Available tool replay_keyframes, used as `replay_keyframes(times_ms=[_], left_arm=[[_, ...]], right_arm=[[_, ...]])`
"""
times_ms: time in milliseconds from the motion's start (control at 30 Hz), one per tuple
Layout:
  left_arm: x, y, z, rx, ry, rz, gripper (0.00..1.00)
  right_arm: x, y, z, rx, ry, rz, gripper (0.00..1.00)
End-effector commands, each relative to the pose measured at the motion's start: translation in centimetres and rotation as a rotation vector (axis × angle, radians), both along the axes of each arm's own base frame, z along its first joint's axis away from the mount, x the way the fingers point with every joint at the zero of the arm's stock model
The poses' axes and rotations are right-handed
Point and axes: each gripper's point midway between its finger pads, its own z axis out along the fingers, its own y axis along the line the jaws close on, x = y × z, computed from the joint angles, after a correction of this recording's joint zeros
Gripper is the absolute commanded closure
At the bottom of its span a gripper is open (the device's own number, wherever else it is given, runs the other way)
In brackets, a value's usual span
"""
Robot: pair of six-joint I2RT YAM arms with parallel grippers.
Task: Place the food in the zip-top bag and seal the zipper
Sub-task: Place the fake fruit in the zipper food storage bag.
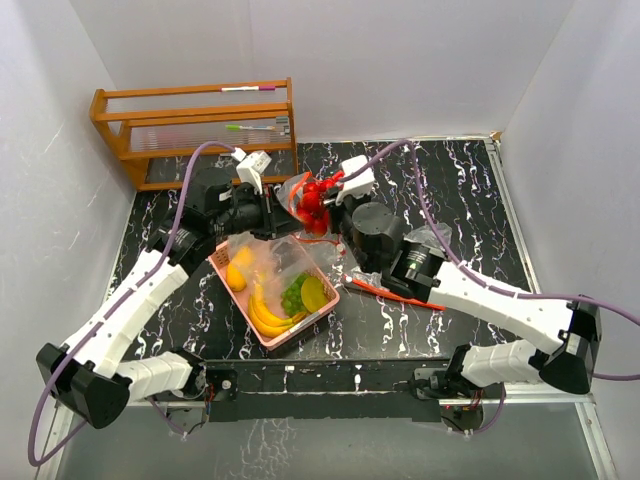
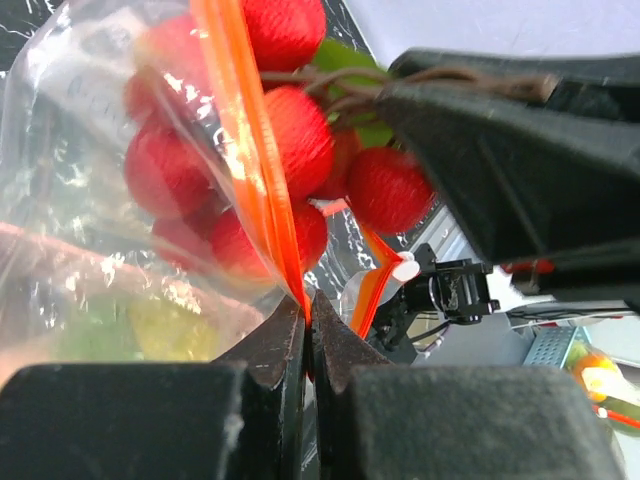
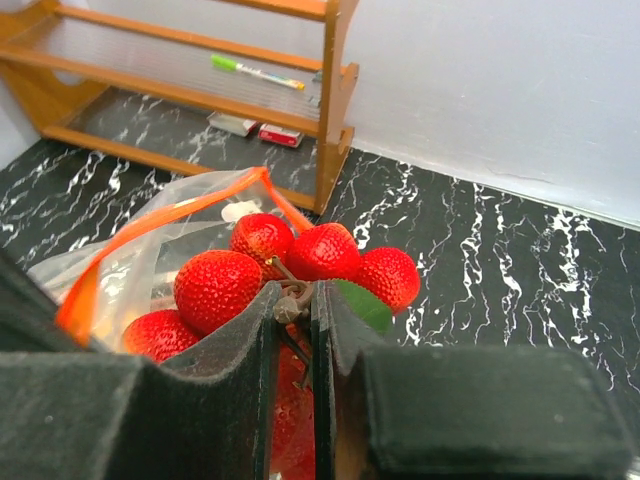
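A clear zip-top bag (image 1: 281, 252) with an orange zipper (image 2: 250, 130) lies over the pink basket, its mouth raised toward the back. My left gripper (image 2: 308, 305) is shut on the zipper edge and holds the mouth up. My right gripper (image 3: 295, 300) is shut on the brown stem of a red strawberry bunch (image 3: 300, 262) and holds it at the bag's mouth (image 1: 314, 203); the berries also show through the bag in the left wrist view (image 2: 290, 140). A banana bunch (image 1: 266, 310), a yellow-orange fruit (image 1: 238, 273) and green pieces (image 1: 293, 293) lie in the basket.
The pink slotted basket (image 1: 330, 302) sits mid-table in front of the arms. A wooden rack (image 1: 195, 128) with pens stands at the back left, also in the right wrist view (image 3: 330, 110). An orange strip (image 1: 395, 292) lies right of the basket. White walls enclose the black marble table (image 1: 460, 190).
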Motion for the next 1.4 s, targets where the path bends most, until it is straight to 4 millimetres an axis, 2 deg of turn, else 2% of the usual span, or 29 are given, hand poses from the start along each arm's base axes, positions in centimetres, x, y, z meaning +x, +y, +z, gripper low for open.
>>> replay_keyframes(times_ms=[0, 233, 333, 400, 433, 500, 633, 767, 900, 1000, 1033, 1167, 1267, 1367], left_arm=[[0.0, -1.5, 3.3, -0.092, -0.046, -0.057, 1.00], [0.7, -2.7, 2.8, -0.122, -0.018, -0.087, 1.00], [0.2, -2.9, 3.2, -0.146, -0.027, -0.115, 1.00], [-0.4, -2.9, 3.7, -0.161, -0.040, -0.138, 1.00], [-0.8, -2.9, 4.0, -0.170, -0.046, -0.150, 1.00], [-1.9, -2.7, 4.6, -0.188, -0.058, -0.179, 1.00], [-4.6, -2.5, 6.7, -0.278, -0.107, -0.263, 1.00], [-6.5, -2.4, 8.2, -0.383, -0.128, -0.325, 1.00], [-6.6, -2.7, 8.2, -0.437, -0.109, -0.341, 1.00], [-6.3, -3.0, 7.6, -0.450, -0.074, -0.340, 1.00], [-6.1, -3.1, 7.2, -0.446, -0.061, -0.335, 1.00], [-4.7, -3.7, 5.0, -0.418, -0.018, -0.304, 1.00], [-3.6, -4.4, 4.0, -0.404, 0.013, -0.302, 1.00], [-2.4, -4.9, 3.7, -0.379, 0.021, -0.284, 1.00]], right_arm=[[-1.3, 2.5, 2.8, 0.019, -0.051, 0.083, 0.92], [-4.2, 6.8, 2.3, 0.008, -0.033, 0.272, 0.92], [-4.5, 7.1, 1.1, 0.001, -0.003, 0.291, 0.92], [-4.4, 6.1, 0.5, 0.013, 0.002, 0.256, 0.92], [-4.3, 5.3, -0.1, 0.017, 0.005, 0.225, 0.92], [-4.2, 3.4, -0.2, 0.057, -0.004, 0.162, 0.92], [-4.8, 0.3, 1.5, 0.181, -0.055, 0.115, 0.91], [-5.5, -0.2, 2.2, 0.217, -0.069, 0.161, 0.90], [-5.6, 0.7, 1.5, 0.204, -0.036, 0.183, 0.88], [-5.2, 1.0, 1.0, 0.190, -0.008, 0.166, 0.72], [-5.1, 1.0, 0.9, 0.184, 0.001, 0.157, 0.64], [-4.8, 0.9, 1.4, 0.166, 0.013, 0.133, 0.44], [-5.1, 0.5, 3.0, 0.188, -0.006, 0.144, 0.35], [-6.1, -0.1, 5.3, 0.227, -0.026, 0.183, 0.32]])
